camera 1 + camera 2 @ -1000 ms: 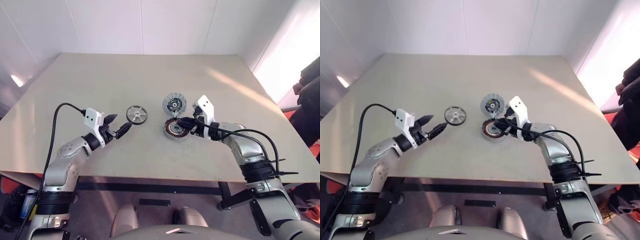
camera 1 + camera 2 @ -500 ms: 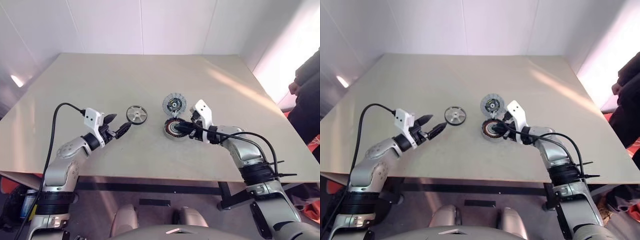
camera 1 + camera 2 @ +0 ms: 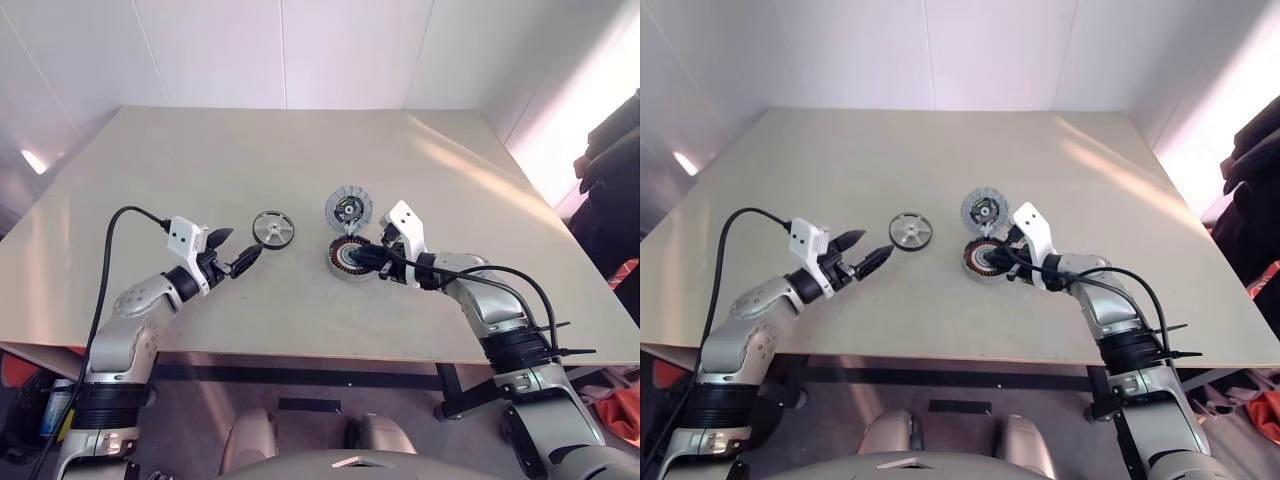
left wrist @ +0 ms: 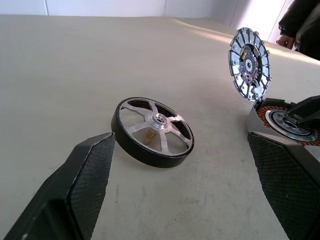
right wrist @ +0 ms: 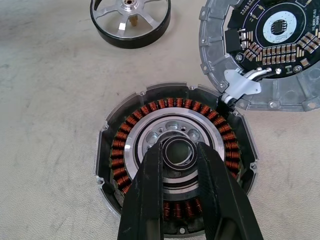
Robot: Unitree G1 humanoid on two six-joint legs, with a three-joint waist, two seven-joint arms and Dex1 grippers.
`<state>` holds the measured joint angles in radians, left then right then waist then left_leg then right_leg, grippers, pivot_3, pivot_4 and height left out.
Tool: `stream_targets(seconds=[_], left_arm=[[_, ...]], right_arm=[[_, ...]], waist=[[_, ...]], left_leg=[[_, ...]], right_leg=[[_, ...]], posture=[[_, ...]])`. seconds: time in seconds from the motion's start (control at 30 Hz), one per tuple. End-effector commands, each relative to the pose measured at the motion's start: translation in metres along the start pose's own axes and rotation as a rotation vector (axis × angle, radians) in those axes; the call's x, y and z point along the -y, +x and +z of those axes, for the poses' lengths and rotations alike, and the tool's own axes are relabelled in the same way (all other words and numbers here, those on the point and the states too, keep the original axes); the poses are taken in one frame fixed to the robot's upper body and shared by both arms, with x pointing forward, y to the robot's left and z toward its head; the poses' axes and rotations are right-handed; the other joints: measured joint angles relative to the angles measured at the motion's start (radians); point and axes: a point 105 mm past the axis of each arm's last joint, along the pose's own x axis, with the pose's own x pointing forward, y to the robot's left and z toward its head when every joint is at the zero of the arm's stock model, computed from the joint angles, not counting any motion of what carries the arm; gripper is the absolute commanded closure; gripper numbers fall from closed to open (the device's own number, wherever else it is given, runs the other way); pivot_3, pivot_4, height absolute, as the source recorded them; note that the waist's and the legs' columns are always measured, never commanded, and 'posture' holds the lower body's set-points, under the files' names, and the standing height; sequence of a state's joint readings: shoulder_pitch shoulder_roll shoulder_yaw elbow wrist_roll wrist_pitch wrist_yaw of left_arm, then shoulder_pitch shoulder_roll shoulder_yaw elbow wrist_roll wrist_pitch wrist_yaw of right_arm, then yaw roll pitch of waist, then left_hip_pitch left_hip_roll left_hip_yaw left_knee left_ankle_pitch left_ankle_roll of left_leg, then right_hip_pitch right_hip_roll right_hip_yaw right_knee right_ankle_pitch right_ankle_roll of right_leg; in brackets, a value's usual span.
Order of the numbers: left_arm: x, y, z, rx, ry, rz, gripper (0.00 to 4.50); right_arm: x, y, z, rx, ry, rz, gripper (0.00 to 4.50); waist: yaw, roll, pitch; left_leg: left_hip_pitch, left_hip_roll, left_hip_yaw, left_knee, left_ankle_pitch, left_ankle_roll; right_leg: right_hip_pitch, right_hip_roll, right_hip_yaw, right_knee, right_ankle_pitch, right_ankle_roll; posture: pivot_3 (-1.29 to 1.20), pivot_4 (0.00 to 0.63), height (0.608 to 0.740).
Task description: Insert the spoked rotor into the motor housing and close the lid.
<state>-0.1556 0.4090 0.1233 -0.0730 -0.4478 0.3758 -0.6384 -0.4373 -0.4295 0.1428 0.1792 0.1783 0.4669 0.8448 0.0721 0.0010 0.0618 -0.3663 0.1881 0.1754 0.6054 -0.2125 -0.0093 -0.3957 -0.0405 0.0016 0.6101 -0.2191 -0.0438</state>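
Spoked rotor lies flat on the table, not inserted, at 9 o'clock of the motor housing, well apart. Lid hinged open at housing's 12. Left gripper spread wide, empty, near the rotor's 8. Right gripper nearly closed over housing's centre hole; grasp unclear. Next, I'd judge: left stays open and still and right closes over the housing.

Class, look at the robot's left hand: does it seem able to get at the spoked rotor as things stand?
Probably yes. The left hand is open and aimed at the spoked rotor, which lies flat on the table just beyond its fingertips, with nothing between them. The right hand is busy over the motor housing.
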Motion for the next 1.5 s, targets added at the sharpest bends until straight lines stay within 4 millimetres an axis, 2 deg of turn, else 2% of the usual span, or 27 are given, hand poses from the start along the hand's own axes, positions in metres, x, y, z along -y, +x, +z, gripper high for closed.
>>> stream_targets(seconds=[0.03,0.53,0.6,1.07,1.17,1.3,1.33,1.43,1.5], left_arm=[[-0.002,-0.001,0.012,0.041,0.032,0.002,0.00],[-0.001,-0.002,0.011,0.044,0.031,0.006,0.00],[-0.002,-0.002,0.011,0.044,0.031,0.007,0.00],[-0.002,-0.001,0.011,0.043,0.030,0.004,0.00],[-0.001,-0.001,0.010,0.041,0.029,0.002,0.00],[-0.001,-0.001,0.010,0.041,0.029,0.001,0.00],[-0.001,-0.001,0.010,0.041,0.029,0.001,0.00],[-0.002,-0.001,0.010,0.041,0.029,0.003,0.00],[-0.002,-0.001,0.010,0.041,0.030,0.005,0.00]], right_arm=[[-0.004,0.000,0.016,0.037,-0.048,0.011,3.85],[-0.003,0.007,0.017,0.033,-0.053,0.011,3.85],[-0.001,0.007,0.017,0.034,-0.059,-0.009,3.13],[0.000,0.003,0.027,0.081,-0.089,-0.006,3.13],[-0.005,0.002,0.040,0.131,-0.085,0.017,3.13],[-0.008,0.001,0.045,0.153,-0.076,0.030,3.13],[-0.007,0.001,0.045,0.155,-0.068,0.026,3.55],[-0.004,0.002,0.042,0.146,-0.053,0.009,4.41],[-0.001,0.003,0.039,0.134,-0.049,-0.004,4.46]], waist=[[0.000,0.000,0.000],[0.000,0.000,0.000],[0.000,0.000,0.000],[0.000,0.000,0.000],[0.000,0.000,0.000],[0.000,0.000,0.000],[0.000,0.000,0.000],[0.000,0.000,0.000],[0.000,0.000,0.000]], left_leg=[[0.000,0.000,0.000,0.000,0.000,0.000],[0.000,0.000,0.000,0.000,0.000,0.000],[0.000,0.000,0.000,0.000,0.000,0.000],[0.000,0.000,0.000,0.000,0.000,0.000],[0.000,0.000,0.000,0.000,0.000,0.000],[0.000,0.000,0.000,0.000,0.000,0.000],[0.000,0.000,0.000,0.000,0.000,0.000],[0.000,0.000,0.000,0.000,0.000,0.000],[0.000,0.000,0.000,0.000,0.001,0.000]], right_leg=[[0.000,0.000,0.000,0.000,0.000,0.000],[0.000,0.000,0.000,0.000,0.000,0.000],[0.000,0.000,0.000,0.000,0.000,0.000],[0.000,0.000,0.000,0.001,0.000,0.000],[0.000,0.000,0.000,0.001,0.000,0.000],[0.000,0.000,0.000,0.001,0.000,0.000],[0.000,0.000,0.000,0.001,0.000,0.000],[0.000,0.000,0.000,0.001,0.000,0.000],[0.000,0.000,0.000,0.001,0.000,0.000]], posture=[[0.00,0.000,0.740],[0.00,0.000,0.740],[0.00,0.000,0.740],[0.00,0.000,0.740],[0.00,0.000,0.740],[0.00,0.000,0.740],[0.00,0.000,0.740],[0.00,0.000,0.740],[0.00,0.000,0.740]])
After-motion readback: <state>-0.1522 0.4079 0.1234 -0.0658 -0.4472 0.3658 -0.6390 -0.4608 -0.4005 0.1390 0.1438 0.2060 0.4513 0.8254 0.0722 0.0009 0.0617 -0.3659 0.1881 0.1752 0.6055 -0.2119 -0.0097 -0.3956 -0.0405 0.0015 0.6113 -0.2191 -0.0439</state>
